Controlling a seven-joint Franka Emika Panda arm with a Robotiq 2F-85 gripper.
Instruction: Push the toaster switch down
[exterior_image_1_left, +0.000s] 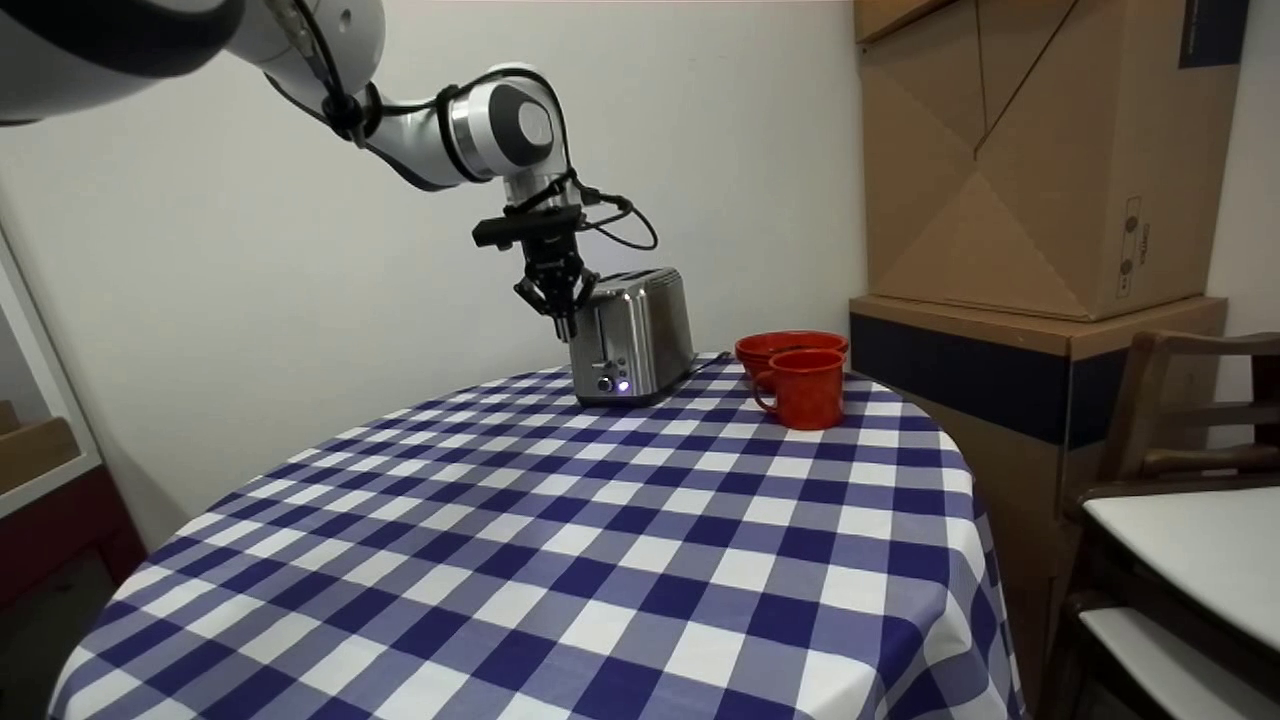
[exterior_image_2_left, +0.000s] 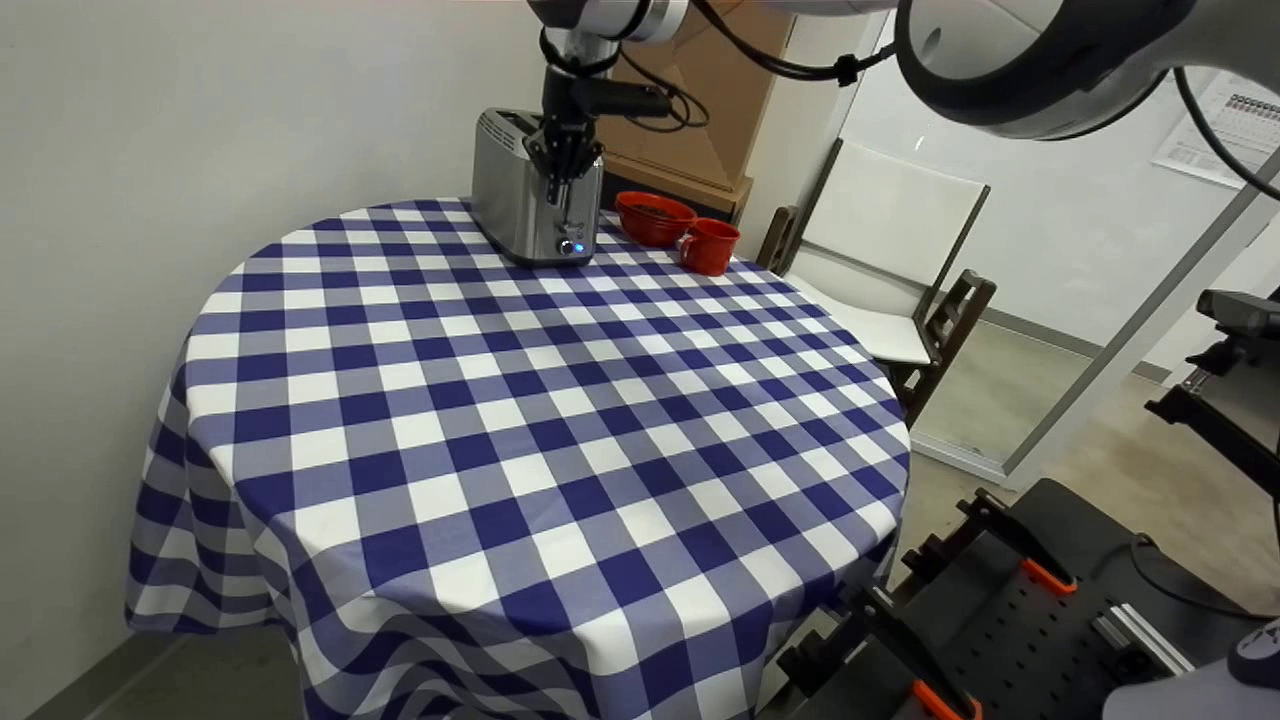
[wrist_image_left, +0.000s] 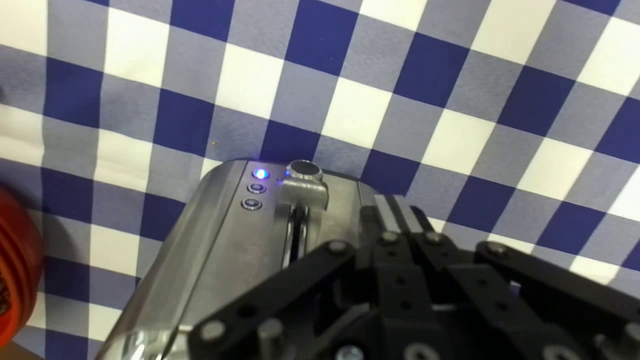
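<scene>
Find the toaster switch (wrist_image_left: 304, 194), a metal lever, at the low end of its slot (wrist_image_left: 296, 237), just above a round dial (wrist_image_left: 305, 168). Make out three small buttons (wrist_image_left: 256, 188) in a line beside the lever, with a bluish light on the lowest. See all of this on the narrow end of a steel toaster (exterior_image_1_left: 660, 335), upright on the table (exterior_image_1_left: 560, 560), toward the far edge in both exterior views, near the pale wall (exterior_image_1_left: 760, 200). Spot the claw (wrist_image_left: 398, 212) right beside that same end, pointing down, with its fingers (wrist_image_left: 386, 215) together and just a thin dark line between them in the wrist view. In an exterior view, note their tips (exterior_image_1_left: 571, 328) higher than the lever. Cannot tell touching from a narrow gap between claw and toaster. Follow the white-and-black arm (exterior_image_1_left: 420, 145) upward from there, with dark cables (exterior_image_1_left: 345, 110) strapped along it. Farther along the table, find a red bowl (exterior_image_2_left: 655, 232) near the toaster, holding dark contents (exterior_image_2_left: 652, 210) too small to name. Just beside the bowl, see a red mug (exterior_image_1_left: 808, 390), upright. Under toaster, bowl and mug, note a blue-and-white checked cloth (exterior_image_2_left: 470, 400). Beyond the table, see stacked cardboard boxes (exterior_image_1_left: 1000, 230) and a chair (exterior_image_2_left: 895, 215) with a white back.
</scene>
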